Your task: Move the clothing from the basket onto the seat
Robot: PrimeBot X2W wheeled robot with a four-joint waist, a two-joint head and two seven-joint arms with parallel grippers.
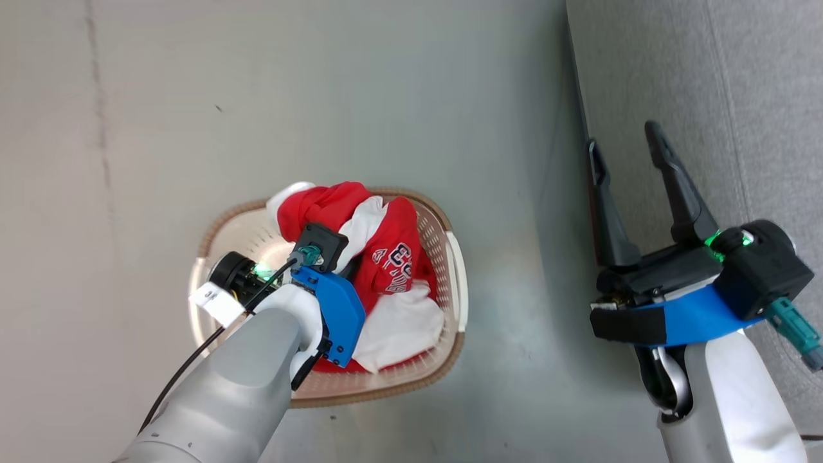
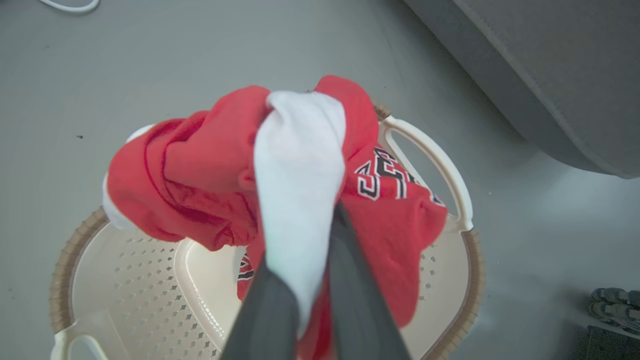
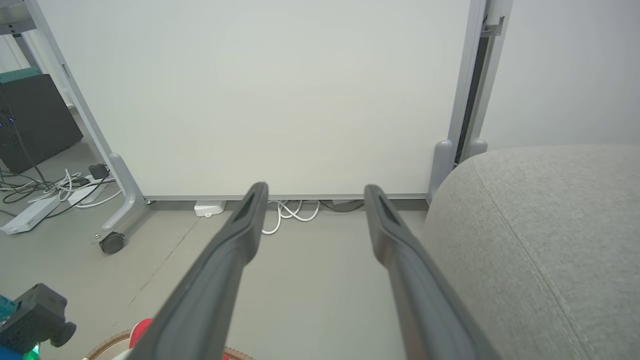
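Grey floor (image 1: 386, 96) in your head view: the basket (image 1: 458, 276) stands on it w/ the clothing (image 1: 379, 251) heaped inside under the left arm, and the right gripper (image 1: 622, 138) hangs spread and empty at the edge of the seat (image 1: 707, 96). Left wrist view: your left gripper (image 2: 305, 250) is clamped on a white fold of the clothing, the red bunch raised over the basket. Right wrist view: fingers apart, nothing btwn them, seat at right, white partition (image 3: 275, 100) behind.
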